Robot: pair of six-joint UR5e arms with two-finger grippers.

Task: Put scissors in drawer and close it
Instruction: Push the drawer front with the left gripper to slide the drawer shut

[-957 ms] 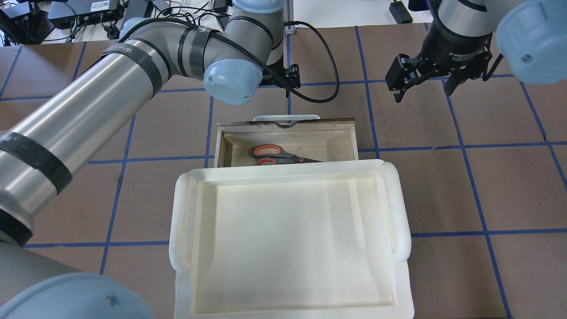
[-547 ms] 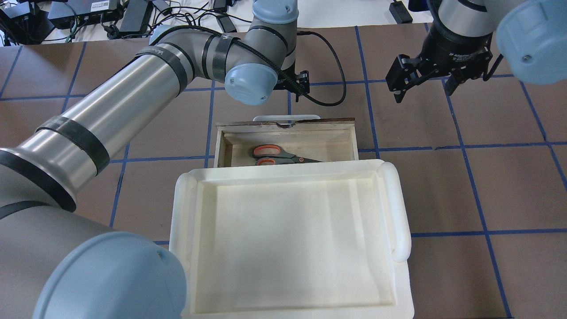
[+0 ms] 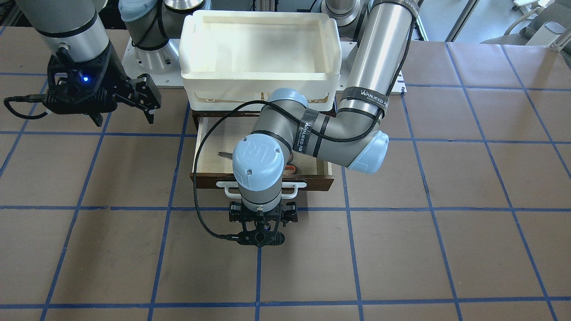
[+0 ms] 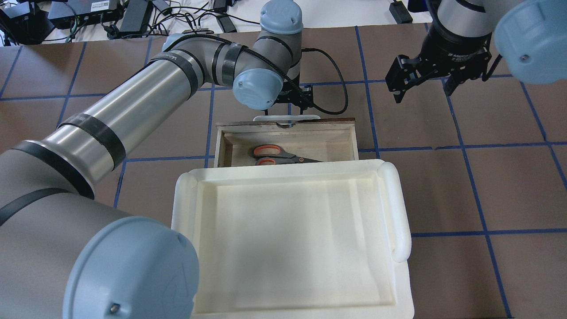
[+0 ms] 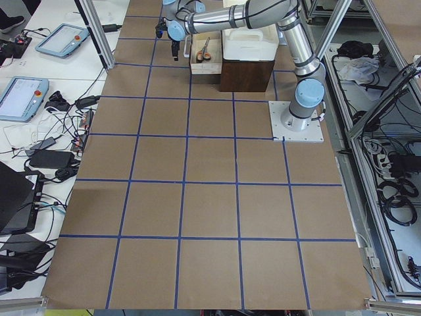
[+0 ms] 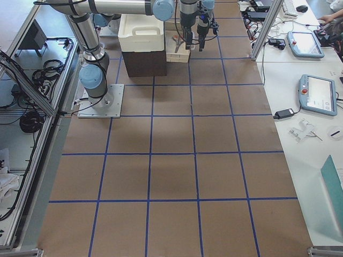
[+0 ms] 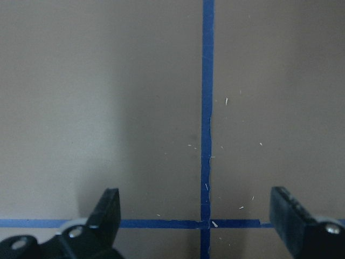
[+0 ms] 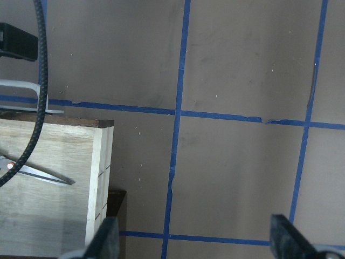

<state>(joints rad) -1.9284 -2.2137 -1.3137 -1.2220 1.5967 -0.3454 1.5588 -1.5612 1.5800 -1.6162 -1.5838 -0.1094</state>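
Observation:
The scissors [image 4: 279,155], with grey handles lined in orange, lie inside the open drawer [image 4: 220,146]. Their blade shows in the right wrist view [image 8: 38,172]. The drawer sticks out from under the white tray, its white bar handle [image 4: 286,117] on the far side from me. My left gripper [image 3: 262,215] points down at the table just beyond that handle. It is open and empty, with its fingers [image 7: 108,210] wide apart over blue tape. My right gripper [image 4: 423,84] hangs open and empty above the table, off to the drawer's right.
A large white tray [image 4: 398,208] sits on top of the dark cabinet that holds the drawer. The left arm's black cable [image 4: 332,88] loops beside the drawer's front. The brown table has a blue tape grid [image 4: 483,232].
My left arm has lowered its gripper towards the table. The right gripper, the scissors and the drawer have not moved.

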